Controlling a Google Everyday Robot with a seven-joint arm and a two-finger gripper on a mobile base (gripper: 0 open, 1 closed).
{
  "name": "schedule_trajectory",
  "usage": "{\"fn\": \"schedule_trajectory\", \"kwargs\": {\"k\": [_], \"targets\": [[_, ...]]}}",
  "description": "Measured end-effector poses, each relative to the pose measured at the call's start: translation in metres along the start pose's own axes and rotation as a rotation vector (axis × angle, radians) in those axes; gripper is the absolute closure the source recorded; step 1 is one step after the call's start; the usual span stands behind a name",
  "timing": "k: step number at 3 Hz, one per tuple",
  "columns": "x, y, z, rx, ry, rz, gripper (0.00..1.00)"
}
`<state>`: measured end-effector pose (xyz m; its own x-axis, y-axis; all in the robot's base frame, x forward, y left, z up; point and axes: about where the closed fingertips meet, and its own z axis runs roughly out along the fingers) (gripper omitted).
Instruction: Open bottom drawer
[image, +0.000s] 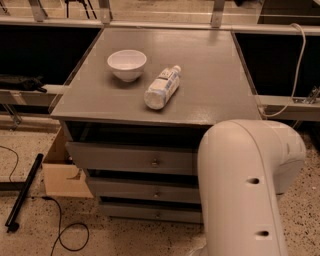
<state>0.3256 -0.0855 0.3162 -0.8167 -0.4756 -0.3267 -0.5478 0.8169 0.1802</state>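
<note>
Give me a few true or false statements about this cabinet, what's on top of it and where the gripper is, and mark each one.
1. The white bowl stands upright on the cabinet top. True.
2. The bottle stands upright. False: it lies on its side, to the right of the bowl.
3. The bottom drawer has one small round knob. True.
4. The gripper is clamped on that knob. False: the gripper is out of view; only the white arm shows at the lower right.
5. A cardboard box sits on the floor left of the drawers. True.
</note>
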Motion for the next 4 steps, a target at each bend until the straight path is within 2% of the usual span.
{"fn": "schedule_trajectory", "kwargs": {"k": [1, 3, 4], "targets": [[-0.012, -0.006, 0.053, -0.026, 0.013, 0.057, 0.00], [-0.010, -0.004, 0.055, -0.038, -0.009, 0.087, 0.00], [-0.029, -0.007, 0.086, -0.086, 0.016, 0.114, 0.00]]}}
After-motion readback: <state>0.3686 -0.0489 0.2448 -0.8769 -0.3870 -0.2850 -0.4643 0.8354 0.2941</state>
